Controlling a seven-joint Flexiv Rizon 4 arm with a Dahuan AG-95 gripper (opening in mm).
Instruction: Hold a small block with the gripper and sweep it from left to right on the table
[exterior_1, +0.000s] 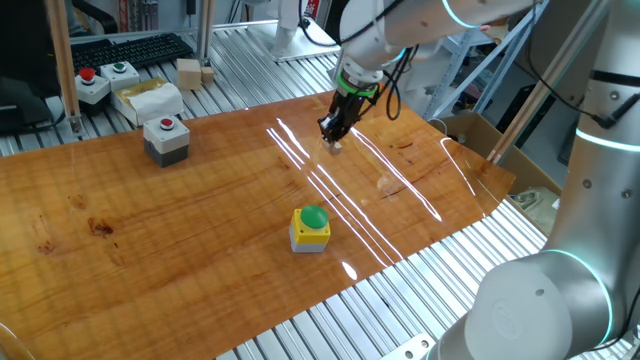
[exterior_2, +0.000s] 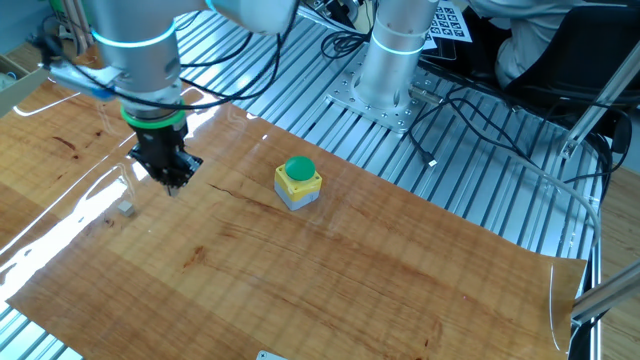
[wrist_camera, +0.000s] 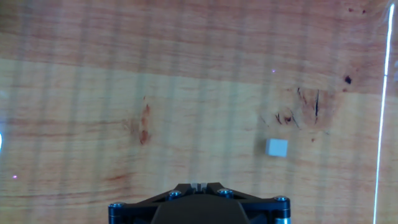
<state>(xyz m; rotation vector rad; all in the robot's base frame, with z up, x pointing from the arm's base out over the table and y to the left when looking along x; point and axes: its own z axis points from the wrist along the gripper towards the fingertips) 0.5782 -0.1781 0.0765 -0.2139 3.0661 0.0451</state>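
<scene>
The black two-finger gripper (exterior_2: 172, 180), fingers clenched empty, hovers above the glossy orange-brown bench (exterior_2: 350, 260); the tiny beige wooden cube (wrist_camera: 277, 147) lies at its two o'clock.

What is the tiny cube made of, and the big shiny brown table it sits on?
The small block looks like pale, matt, unpainted wood, though it is too small to show any grain, so that is a guess. The table looks like wood or a wood-pattern board with a glossy coat: you can see grain lines, dark knots and bright glare streaks across it.
</scene>
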